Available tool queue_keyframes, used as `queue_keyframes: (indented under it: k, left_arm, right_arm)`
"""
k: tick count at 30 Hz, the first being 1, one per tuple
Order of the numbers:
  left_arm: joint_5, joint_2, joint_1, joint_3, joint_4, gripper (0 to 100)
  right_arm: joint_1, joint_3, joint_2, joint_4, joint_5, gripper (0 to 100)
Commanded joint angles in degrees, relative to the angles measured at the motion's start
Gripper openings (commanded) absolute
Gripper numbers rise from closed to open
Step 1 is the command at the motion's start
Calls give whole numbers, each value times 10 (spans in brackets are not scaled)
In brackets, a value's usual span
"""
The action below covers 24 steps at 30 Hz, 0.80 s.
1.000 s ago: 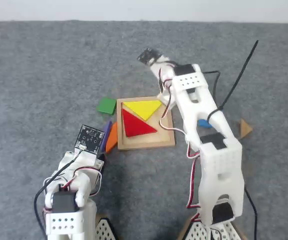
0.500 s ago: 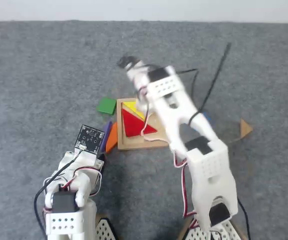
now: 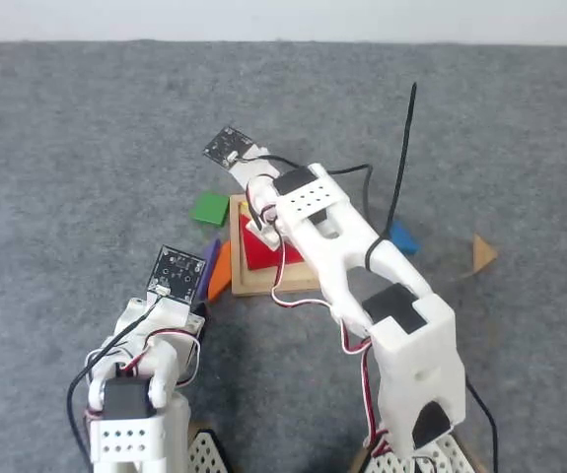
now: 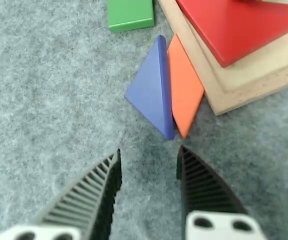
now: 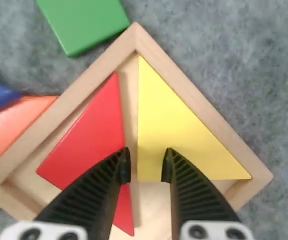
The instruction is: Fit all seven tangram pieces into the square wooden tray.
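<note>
Grey felt mat covers the worktop, square wooden tray about mid-mat. Two pieces in the tray: red triangle with a short side along the left rim, yellow triangle with its long side along the far rim. A thin strip of bare wood runs between them from the far left corner. Right gripper hangs over that strip near the tray's middle, fingers a narrow gap apart, holding nothing. Green square lies on the mat just off the tray's far left corner, not touching it. Blue triangle and orange piece lie side by side, touching each other, along the tray's left edge near its near left corner; orange is the one next to the rim. Left gripper sits low over bare mat just short of those two, fingers moderately wide, empty. Small blue piece lies off the tray's right edge, partly behind the right arm. Tan triangle sits further toward the mat's right edge, well apart from the tray.
</note>
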Motion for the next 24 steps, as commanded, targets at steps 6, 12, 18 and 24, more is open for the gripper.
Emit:
queue_keyframes:
  k: [6,12,18,24]
  left_arm:
    - [-4,-7,-3,-5,4,170]
    - [-4,-7,-3,-5,4,170]
    - [-4,-7,-3,-5,4,170]
    - [-4,-7,-3,-5,4,170]
  right_arm:
    - [-57,69,-53,-4,-6,115]
    - [-52,165,-120,-35,-4,115]
    - [-17,252,-169,-35,16,115]
    - [81,267,-178,-46,62,115]
